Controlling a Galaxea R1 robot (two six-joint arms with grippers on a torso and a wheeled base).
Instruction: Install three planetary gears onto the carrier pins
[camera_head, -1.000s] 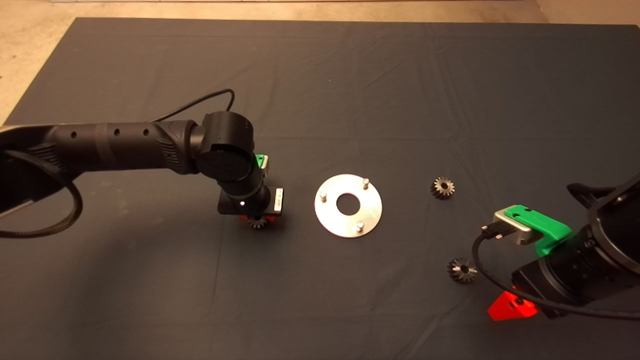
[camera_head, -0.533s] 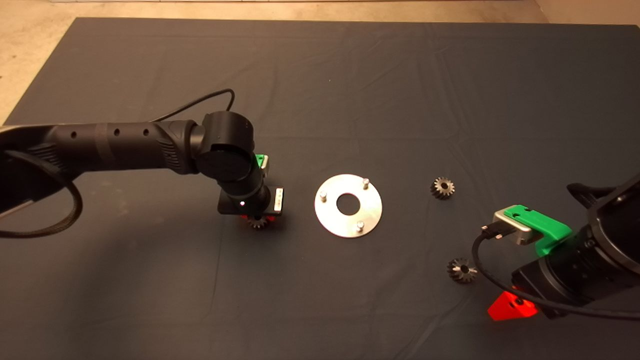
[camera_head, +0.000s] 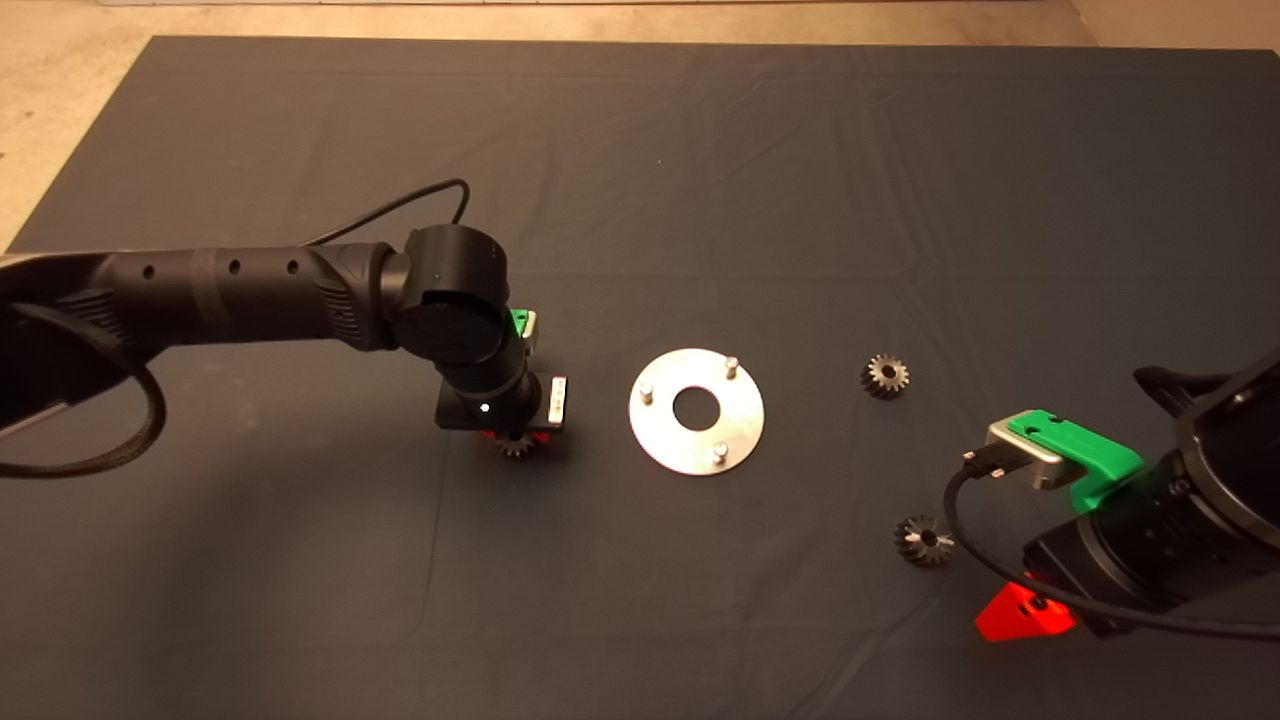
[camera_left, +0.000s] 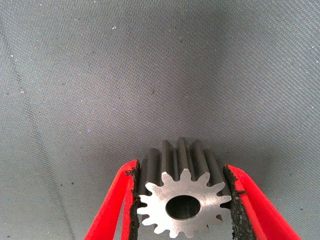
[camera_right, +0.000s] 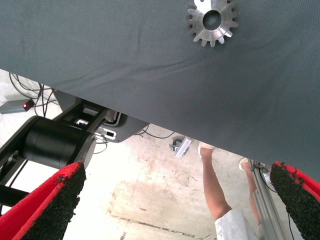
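A silver round plate (camera_head: 672, 446) with three upright carrier pins (camera_head: 646, 393) lies mid-mat. Left of it, my left gripper (camera_head: 516, 440) points straight down, its black pads (camera_left: 134, 205) pressed on both sides of a silver spur gear (camera_left: 183, 200) resting on the mat. A second gear (camera_head: 884, 376) lies right of the plate. The third gear (camera_head: 923, 540) lies nearer the front right and also shows in the right wrist view (camera_right: 212, 20). My right gripper (camera_head: 1020, 612) waits at the lower right with its fingers (camera_right: 50, 205) wide apart and nothing between them.
The dark mat (camera_head: 640, 150) covers the table, with pale floor (camera_head: 60, 110) past its far and left edges. The right wrist view looks past the mat's edge to the robot's base (camera_right: 55, 142) and a person's leg (camera_right: 216, 187) on the floor.
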